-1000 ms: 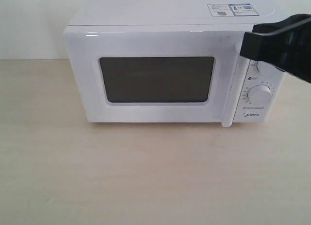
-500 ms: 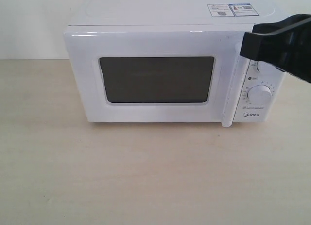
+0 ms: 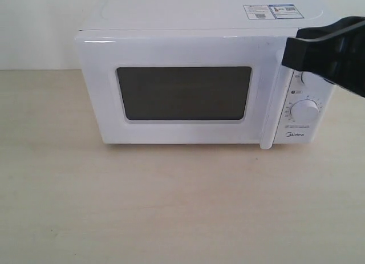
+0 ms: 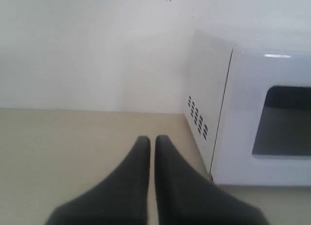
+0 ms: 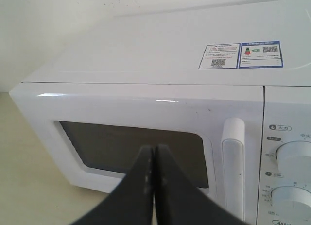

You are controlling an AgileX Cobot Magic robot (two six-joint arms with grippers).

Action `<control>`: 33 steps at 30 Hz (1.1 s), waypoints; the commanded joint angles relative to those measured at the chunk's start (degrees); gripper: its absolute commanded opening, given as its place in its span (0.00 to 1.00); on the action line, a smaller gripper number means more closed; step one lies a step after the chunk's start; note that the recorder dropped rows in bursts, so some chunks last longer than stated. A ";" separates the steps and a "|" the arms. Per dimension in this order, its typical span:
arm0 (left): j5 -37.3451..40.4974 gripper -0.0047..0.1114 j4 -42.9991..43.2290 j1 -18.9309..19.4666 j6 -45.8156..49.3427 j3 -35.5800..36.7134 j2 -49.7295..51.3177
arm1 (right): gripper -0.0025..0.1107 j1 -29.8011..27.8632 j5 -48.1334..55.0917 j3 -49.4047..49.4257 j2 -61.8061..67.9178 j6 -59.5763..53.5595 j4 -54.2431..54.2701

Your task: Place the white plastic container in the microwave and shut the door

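Observation:
The white microwave (image 3: 199, 19) stands at the back of the table with its door (image 3: 182, 90) shut, dark window and vertical bar handle (image 3: 271, 104) showing. The white plastic container is out of view. My right gripper (image 5: 154, 148) is shut and empty, hovering by the microwave's upper right corner; the exterior view shows its black body (image 3: 328, 53) at the upper right, near the dials. My left gripper (image 4: 152, 139) is shut and empty above the table, beside the microwave's vented left side (image 4: 198, 120).
Two round dials (image 3: 304, 110) sit on the microwave's right panel, and stickers (image 3: 272, 11) lie on its top. A pale wooden tabletop (image 3: 171, 201) stretches in front; a white wall (image 4: 97, 45) rises behind.

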 commanded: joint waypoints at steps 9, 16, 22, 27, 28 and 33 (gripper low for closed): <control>11.51 0.08 0.26 0.44 -0.78 0.17 -0.16 | 0.02 -0.37 -0.08 0.34 -0.20 -0.11 -0.18; 11.40 0.08 0.26 0.59 -0.78 0.17 -0.16 | 0.02 -0.37 -0.08 0.34 -0.20 -0.11 -0.18; 11.40 0.08 0.26 0.59 -0.78 0.17 -0.16 | 0.02 -0.37 -0.08 0.34 -0.20 -0.11 -0.18; 11.40 0.08 0.26 0.59 -0.78 0.17 -0.16 | 0.02 -0.37 -0.08 0.34 -0.20 -0.11 -0.18; 11.40 0.08 0.26 0.59 -0.78 0.17 -0.16 | 0.02 -0.37 -0.08 0.34 -0.20 -0.11 -0.18; 11.40 0.08 0.26 0.59 -0.78 0.17 -0.16 | 0.02 -0.37 -0.08 0.34 -0.20 -0.11 -0.18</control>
